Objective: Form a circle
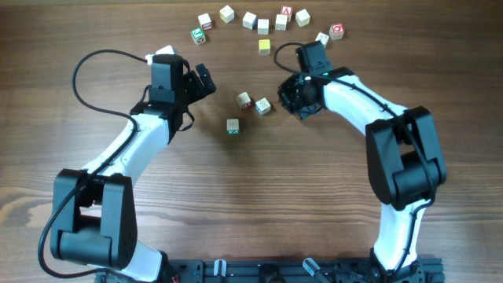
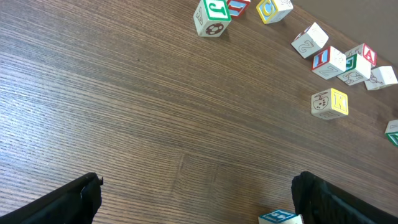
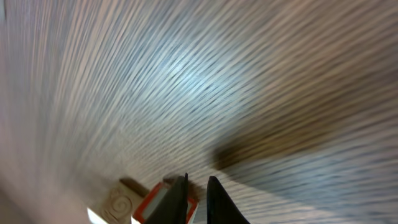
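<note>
My right gripper [image 3: 198, 190] has its jaws nearly together with nothing between them, just right of the group of three cubes [image 1: 262, 106] at centre frame; a blunt sideways push could scatter them. My left gripper [image 2: 196, 199] gapes wide, further left

Soft even light; overhead and left wrist sharp; right wrist motion-blurred, with pale glare

Matt grained wood table [image 1: 236, 204], pale wooden cubes [image 1: 245, 100]
</note>
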